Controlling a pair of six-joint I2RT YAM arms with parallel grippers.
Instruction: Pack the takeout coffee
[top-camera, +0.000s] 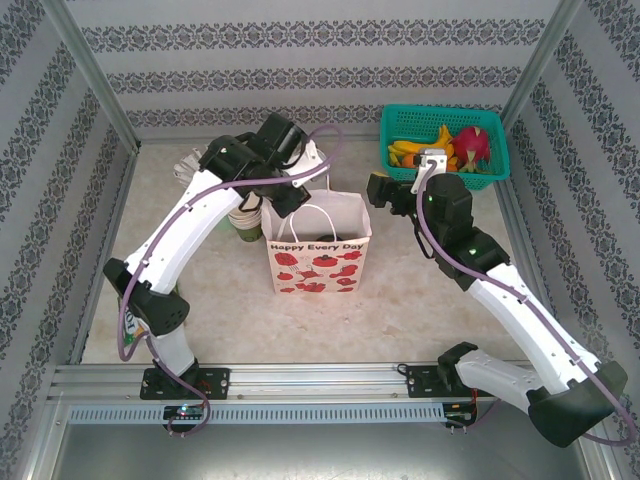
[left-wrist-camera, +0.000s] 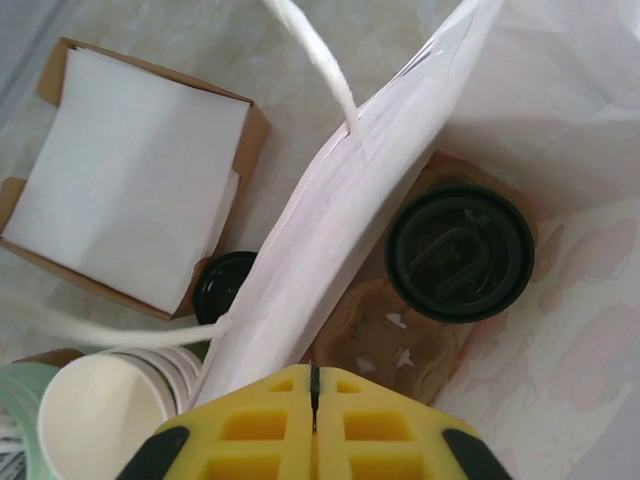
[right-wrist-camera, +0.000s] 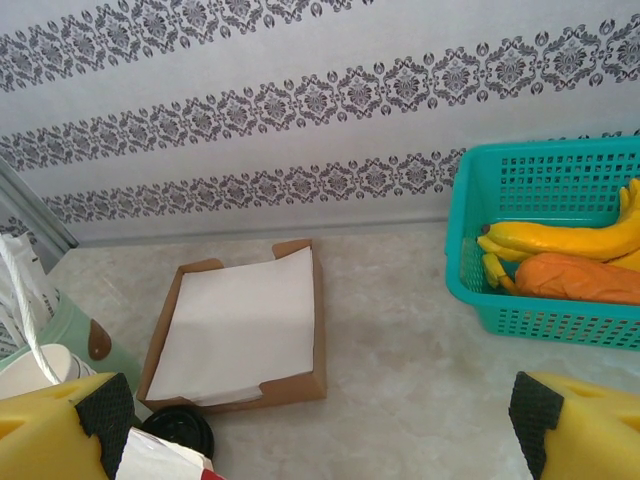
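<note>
- We saw the bag (top-camera: 320, 250) was matt white paper.
- The coffee lid (left-wrist-camera: 460, 252) looked like smooth black plastic to us.
- We found the basket (right-wrist-camera: 545, 325) was plastic mesh.

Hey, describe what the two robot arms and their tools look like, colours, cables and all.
The left arm and right arm have white tubular links with black joints and bases. A purple cable runs along each. Small green lights glow on the right arm. The left tool and right tool have chunky yellow fingers with black pads.
</note>
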